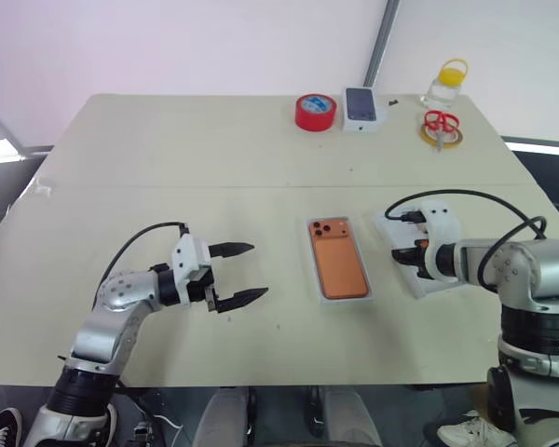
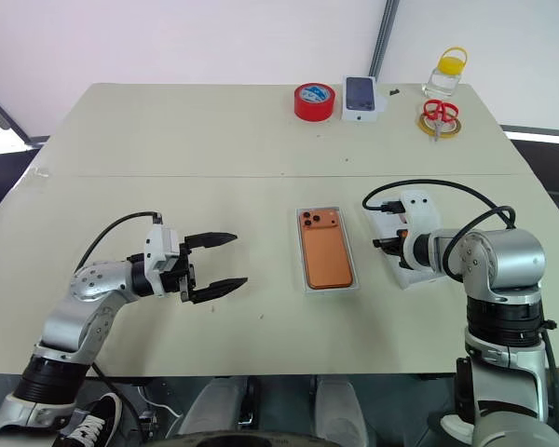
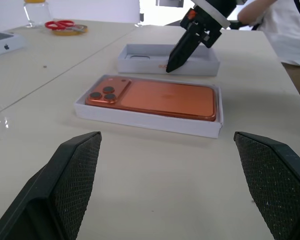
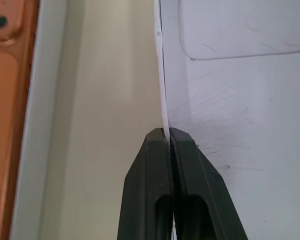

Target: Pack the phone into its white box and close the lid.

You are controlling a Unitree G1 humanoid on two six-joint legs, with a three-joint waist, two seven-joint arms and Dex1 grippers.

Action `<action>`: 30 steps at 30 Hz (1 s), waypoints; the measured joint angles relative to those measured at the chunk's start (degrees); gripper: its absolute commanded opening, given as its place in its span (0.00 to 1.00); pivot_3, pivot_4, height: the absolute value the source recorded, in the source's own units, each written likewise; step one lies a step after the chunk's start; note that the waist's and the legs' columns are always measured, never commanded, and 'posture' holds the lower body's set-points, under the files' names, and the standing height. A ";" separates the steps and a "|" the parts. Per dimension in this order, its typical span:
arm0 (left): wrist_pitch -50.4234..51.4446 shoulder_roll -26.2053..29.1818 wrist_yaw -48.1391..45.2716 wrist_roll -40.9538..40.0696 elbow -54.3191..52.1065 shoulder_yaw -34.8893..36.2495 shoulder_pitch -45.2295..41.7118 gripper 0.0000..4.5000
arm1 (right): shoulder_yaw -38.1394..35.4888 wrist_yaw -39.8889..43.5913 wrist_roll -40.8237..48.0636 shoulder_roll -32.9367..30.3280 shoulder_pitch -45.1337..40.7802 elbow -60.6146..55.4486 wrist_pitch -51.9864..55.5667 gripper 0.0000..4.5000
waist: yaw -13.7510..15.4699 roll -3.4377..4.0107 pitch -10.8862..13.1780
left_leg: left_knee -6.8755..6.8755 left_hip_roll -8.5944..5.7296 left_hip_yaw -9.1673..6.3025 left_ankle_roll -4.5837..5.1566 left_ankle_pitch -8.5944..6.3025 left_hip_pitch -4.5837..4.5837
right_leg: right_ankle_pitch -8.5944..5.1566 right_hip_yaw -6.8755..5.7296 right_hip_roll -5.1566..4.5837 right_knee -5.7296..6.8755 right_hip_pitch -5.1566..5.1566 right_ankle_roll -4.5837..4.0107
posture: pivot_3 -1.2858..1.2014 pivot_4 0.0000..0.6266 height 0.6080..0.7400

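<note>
The orange phone lies back up inside the white box at the table's middle, its three lenses at the far left corner. The white lid lies open side up just right of the box. My right gripper points down at the lid's left wall and is shut on that thin rim. The left wrist view shows those dark fingers at the lid's wall. My left gripper hovers open, left of the box, pointing towards it with nothing between its fingers.
At the table's far edge stand a red tape roll, a small white box printed with a dark phone, a jar with a yellow lid and red scissors on a yellow ring. A person in white is at the table's near right side.
</note>
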 measured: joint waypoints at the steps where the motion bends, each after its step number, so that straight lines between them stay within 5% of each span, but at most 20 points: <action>1: 0.01 0.00 0.00 0.00 0.00 -0.07 0.00 1.00 | -0.08 -0.05 0.02 0.06 0.01 0.00 0.00 0.01 | 0.03 0.01 0.01 | 0.00 0.00 0.00 0.00 0.00 0.00 | -0.01 0.00 0.00 0.00 0.00 -0.01 | 0.52 0.24 1.00; 17: 1.18 -0.66 0.20 -0.05 0.78 -0.68 -1.22 1.00 | -1.66 -0.13 -0.89 0.56 -5.72 1.71 -2.85 0.01 | 0.07 0.14 0.09 | -0.01 -0.01 0.00 0.00 0.00 -0.02 | 0.00 0.00 0.00 0.00 -0.03 0.01 | 0.52 0.24 1.00; 30: 2.39 -1.83 2.57 -0.10 2.12 -0.30 -3.51 1.00 | -16.66 -1.42 3.70 19.25 -14.10 5.59 -9.36 0.01 | 0.05 0.29 0.18 | -0.02 -0.02 0.00 0.00 0.00 -0.03 | 0.12 0.01 -0.01 0.08 -0.05 0.18 | 0.52 0.24 1.00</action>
